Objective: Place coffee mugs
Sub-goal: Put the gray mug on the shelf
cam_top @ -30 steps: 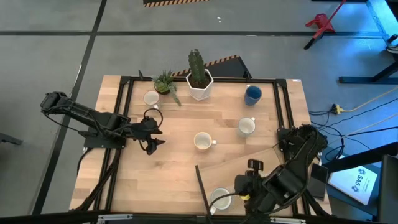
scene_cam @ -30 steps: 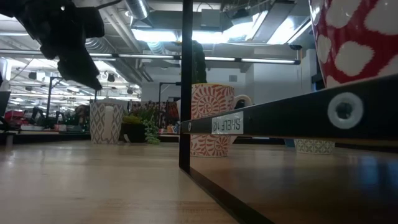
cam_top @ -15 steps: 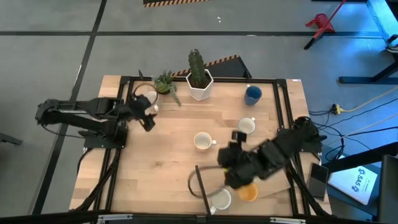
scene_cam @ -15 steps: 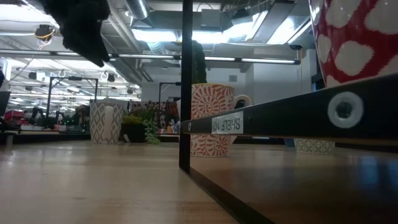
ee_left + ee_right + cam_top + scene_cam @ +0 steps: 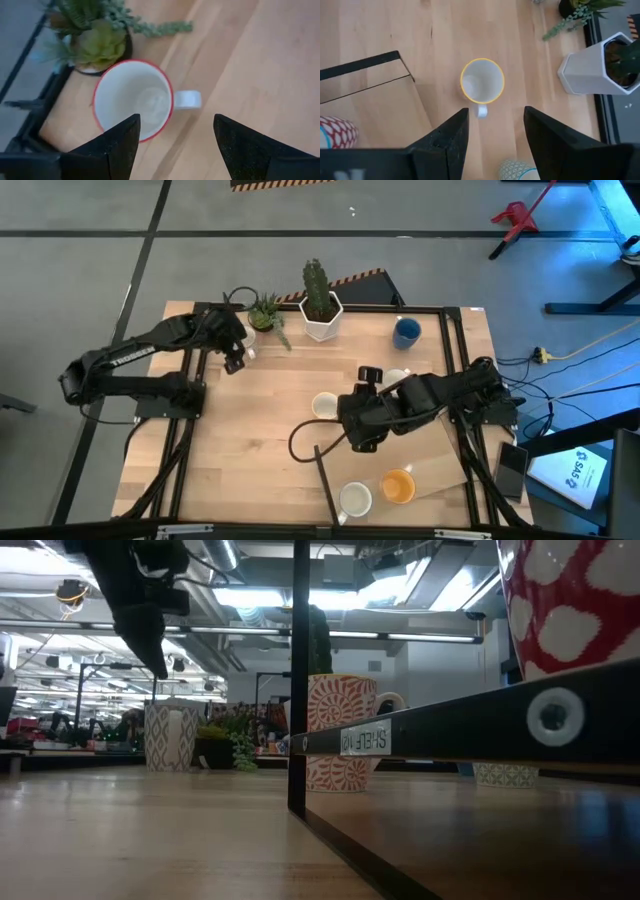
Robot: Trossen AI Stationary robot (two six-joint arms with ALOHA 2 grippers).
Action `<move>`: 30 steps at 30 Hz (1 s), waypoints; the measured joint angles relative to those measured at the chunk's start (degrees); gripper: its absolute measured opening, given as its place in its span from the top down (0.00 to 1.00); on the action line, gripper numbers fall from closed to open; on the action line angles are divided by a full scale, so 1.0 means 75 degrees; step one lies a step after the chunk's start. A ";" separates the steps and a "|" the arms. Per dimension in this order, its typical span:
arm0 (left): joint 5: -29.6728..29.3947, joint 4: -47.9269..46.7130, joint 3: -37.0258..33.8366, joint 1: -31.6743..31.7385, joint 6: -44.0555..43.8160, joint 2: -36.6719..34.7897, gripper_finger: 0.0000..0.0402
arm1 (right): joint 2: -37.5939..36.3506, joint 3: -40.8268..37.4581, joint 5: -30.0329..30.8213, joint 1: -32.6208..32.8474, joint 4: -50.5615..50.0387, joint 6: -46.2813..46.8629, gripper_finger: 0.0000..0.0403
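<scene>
On the low shelf at the near edge, 2 mugs sit placed: orange mug (image 5: 398, 487) & white mug (image 5: 355, 499). 4 left, I'd judge. Left gripper (image 5: 234, 358), open & empty, hovers over red-rimmed mug (image 5: 133, 104); right gripper (image 5: 352, 423), open & empty, over yellow-rimmed mug (image 5: 482, 81).

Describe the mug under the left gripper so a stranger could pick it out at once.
Start at the white hexagonal cactus pot on the table's far edge, then move left past the small trailing succulent. Right beside that plant stands a white mug with a red rim, with the open left gripper above it. The mug with a yellow rim stands mid-table; only the red-rimmed one sits by the greenery.
</scene>
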 joint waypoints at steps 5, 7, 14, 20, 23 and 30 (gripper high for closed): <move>0.0263 -0.0062 -0.0003 0.0361 0.0640 0.0392 0.38 | 0.0000 -0.0002 0.0142 -0.0058 -0.0004 -0.0201 0.56; 0.0275 -0.0049 -0.0040 0.0441 0.0870 0.0520 0.38 | 0.0000 -0.0003 0.0200 -0.0086 -0.0004 -0.0230 0.56; 0.0216 0.0394 -0.0689 0.0671 0.1157 0.1067 0.38 | 0.0003 -0.0005 0.0347 -0.0083 -0.0001 -0.0235 0.56; 0.0214 0.0798 -0.0933 0.0778 0.1588 0.1208 0.45 | 0.0006 -0.0006 0.0347 -0.0083 0.0002 -0.0235 0.56; 0.0211 0.0797 -0.0933 0.0778 0.1613 0.1208 0.56 | 0.0006 -0.0006 0.0350 -0.0083 -0.0001 -0.0235 0.56; 0.0263 0.0795 -0.0933 0.0778 0.1607 0.1211 0.93 | 0.0006 -0.0006 0.0603 -0.0080 0.0002 -0.0235 0.56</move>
